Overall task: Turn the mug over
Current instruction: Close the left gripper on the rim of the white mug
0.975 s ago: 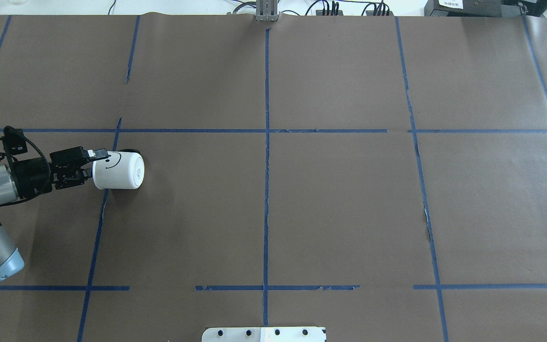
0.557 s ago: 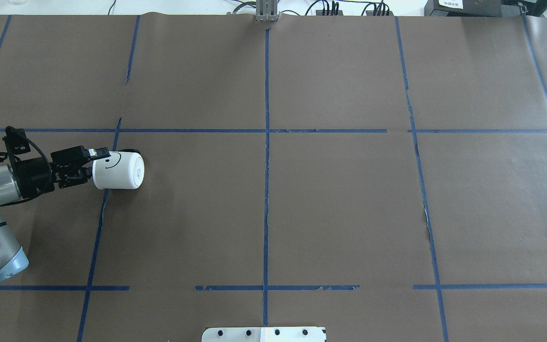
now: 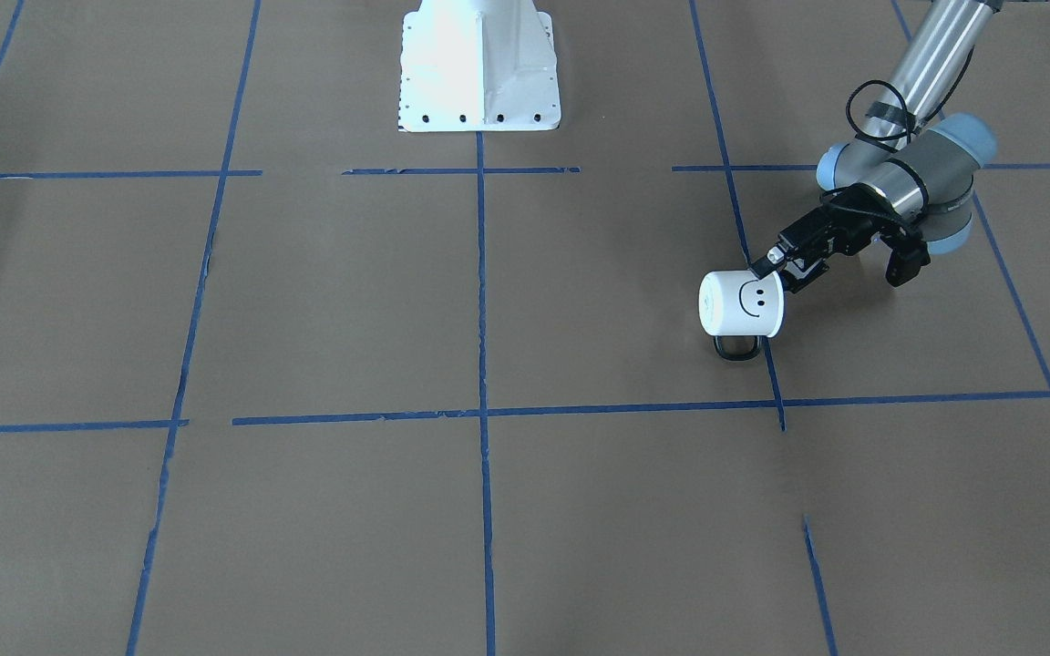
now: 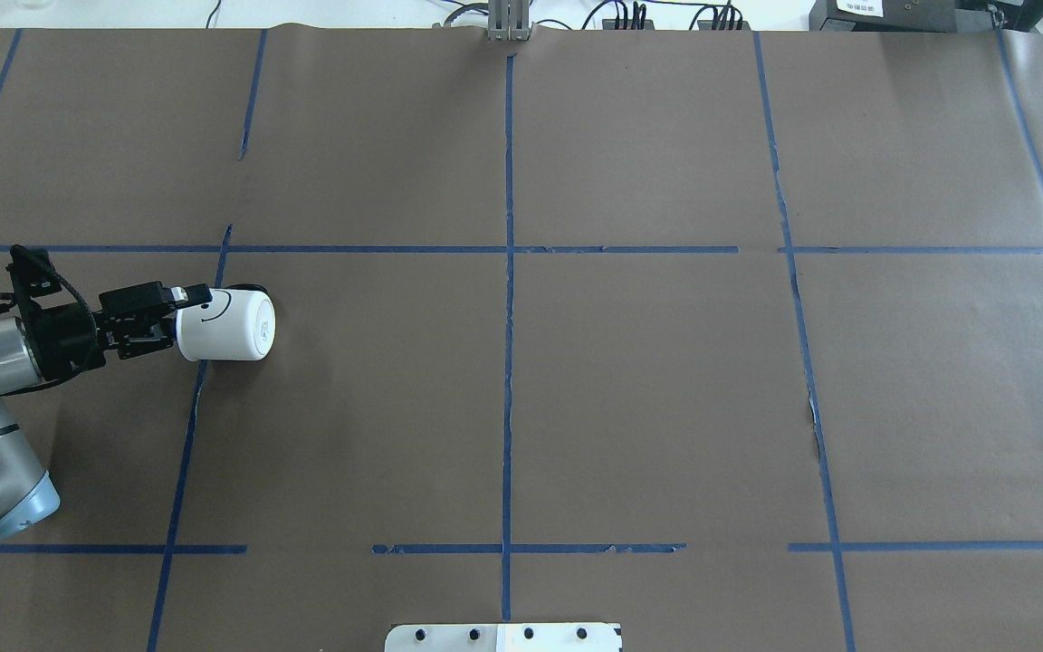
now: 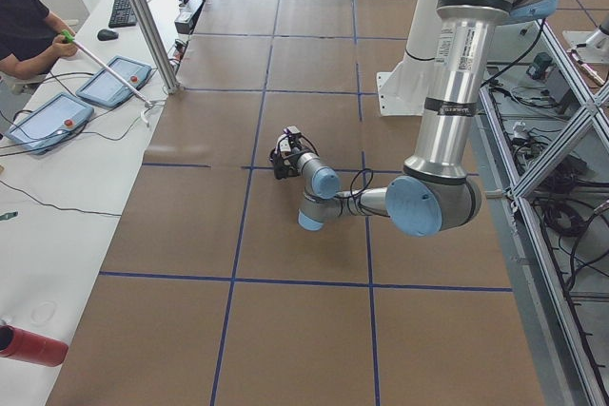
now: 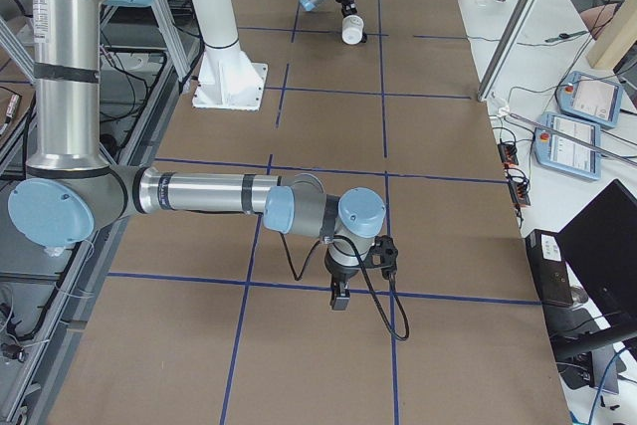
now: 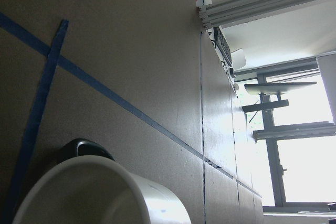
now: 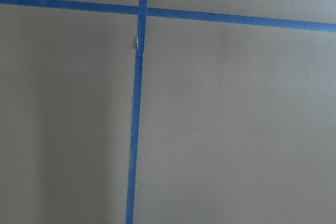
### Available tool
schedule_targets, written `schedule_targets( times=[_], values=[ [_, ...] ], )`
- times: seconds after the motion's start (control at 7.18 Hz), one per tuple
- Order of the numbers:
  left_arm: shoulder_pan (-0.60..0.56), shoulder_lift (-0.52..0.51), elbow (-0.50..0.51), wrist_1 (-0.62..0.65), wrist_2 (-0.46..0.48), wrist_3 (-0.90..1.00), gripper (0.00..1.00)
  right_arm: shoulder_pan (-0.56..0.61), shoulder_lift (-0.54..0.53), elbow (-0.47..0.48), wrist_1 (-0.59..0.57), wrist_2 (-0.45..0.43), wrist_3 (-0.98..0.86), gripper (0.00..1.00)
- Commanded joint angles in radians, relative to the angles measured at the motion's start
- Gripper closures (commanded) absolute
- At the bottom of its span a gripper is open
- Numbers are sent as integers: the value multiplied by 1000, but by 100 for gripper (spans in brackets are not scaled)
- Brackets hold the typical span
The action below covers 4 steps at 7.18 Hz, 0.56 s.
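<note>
Brown bench (image 4: 521,407), left edge: mug (image 4: 224,324) on its side, left gripper (image 3: 776,273) at the rim, can't tell if it's pinching; needs a firm hold, then a slow swing upright

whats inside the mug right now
The mug lies on its side, mouth toward the left gripper, one finger over its rim. The left wrist view looks into the mouth, and the part of the inside it shows is empty; whether anything, or a second finger, is in the rest cannot be seen.
</note>
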Motion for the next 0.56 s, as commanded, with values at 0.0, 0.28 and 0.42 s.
schedule_targets(
  times=[0.0,0.28,0.42],
  values=[
    [4,1,0,3,-5,6,62,0,0,0,0,0,0,0],
    [9,-2,-11,4,-5,10,100,0,0,0,0,0,0,0],
    [9,-4,-14,4,-5,9,100,0,0,0,0,0,0,0]
  ],
)
